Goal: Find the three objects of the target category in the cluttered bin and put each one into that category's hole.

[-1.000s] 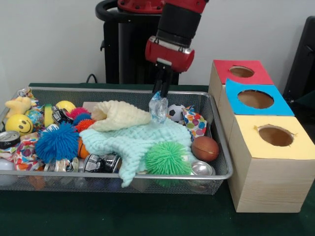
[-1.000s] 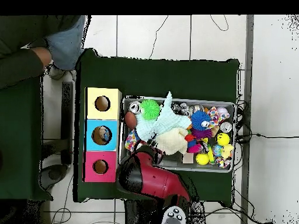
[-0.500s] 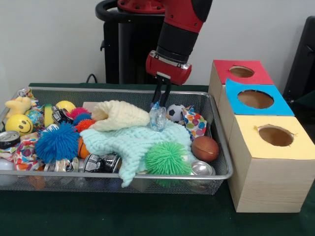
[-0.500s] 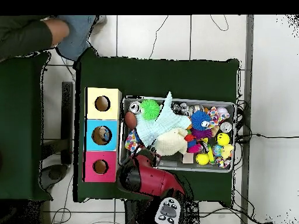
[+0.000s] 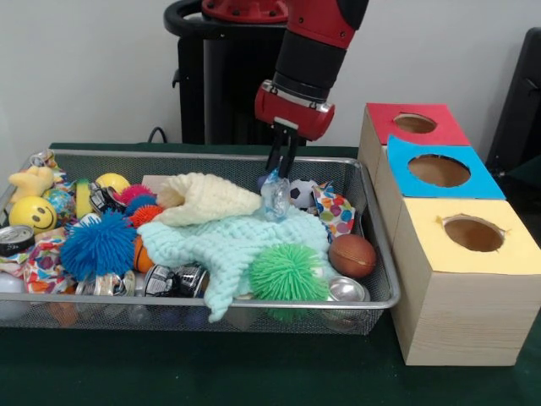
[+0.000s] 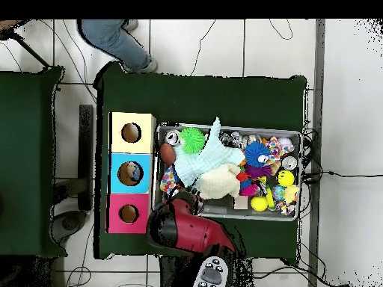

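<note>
Well, the bin is packed, and the arm comes down over its far side with the gripper pinched narrow on the top of a crumpled clear plastic bottle, which hangs just below the tips and seems barely clear of the green cloth under it. I'd judge this an early stage: the piece is gripped but has yet to reach the boxes to one side of the gripper, red farthest, blue in the middle, yellow nearest me. In the overhead view something shows inside the blue box's hole, though I cannot tell what. Which hole is the target I cannot tell either. Beside the bottle lies a cream cloth on one side and a small soccer ball on the other; nearer me sit a green spiky ball and a little football. The bin's wall stands between bottle and boxes, so it needs height first.
</note>
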